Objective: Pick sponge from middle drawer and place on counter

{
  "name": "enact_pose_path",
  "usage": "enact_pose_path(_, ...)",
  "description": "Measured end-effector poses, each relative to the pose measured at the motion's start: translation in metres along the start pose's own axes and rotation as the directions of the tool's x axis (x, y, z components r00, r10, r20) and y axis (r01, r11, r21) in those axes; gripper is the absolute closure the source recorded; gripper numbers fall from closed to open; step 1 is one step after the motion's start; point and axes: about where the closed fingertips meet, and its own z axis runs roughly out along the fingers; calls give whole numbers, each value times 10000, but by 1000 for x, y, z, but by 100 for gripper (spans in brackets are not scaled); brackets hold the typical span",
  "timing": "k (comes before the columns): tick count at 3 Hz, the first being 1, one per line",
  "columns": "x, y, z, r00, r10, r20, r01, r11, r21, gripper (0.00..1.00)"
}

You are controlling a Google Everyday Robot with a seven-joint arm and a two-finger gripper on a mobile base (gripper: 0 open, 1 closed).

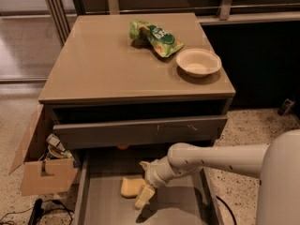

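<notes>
the task is in its early part: the sponge [129, 187] lies on the bare grey floor of the pulled-out drawer [101, 205], towards the far side and a little left of its middle, and nothing of it has been lifted. the pincer [142, 183] is down inside the drawer just to the right of the sponge, on the end of the white arm [215, 156] that reaches in from the right. its two pale fingers stand spread wide apart, one pointing to the far side and one to the near side, the near one touching or just beside the sponge's right edge; it has hold of nothing as far as can be seen. what is left, by this judgement, is closing on the sponge, raising it clear of the drawer and the grey panel [140, 131] above, and setting it down on the tabletop [108, 60]. that tabletop is smooth, glossy and tan, with a green bag [157, 35] at the far side and a pale bowl [198, 62] to the right, leaving the left and near parts bare. a cardboard box [44, 179] sits on the speckled floor [248, 130] at the cabinet's left.
</notes>
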Motion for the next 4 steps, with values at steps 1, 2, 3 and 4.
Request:
enact_pose_path(1, 14, -5, 25, 9993, 351, -158, -353, 9993, -106, 0)
enact_pose_path(2, 34, -7, 55, 9972, 685, -287, -686, 9976, -52, 0)
enact_pose_path(3, 45, -7, 66, 9958, 826, -384, -821, 9965, 148, 0)
enact_pose_path(4, 45, -7, 67, 9958, 831, -386, -825, 9965, 156, 18)
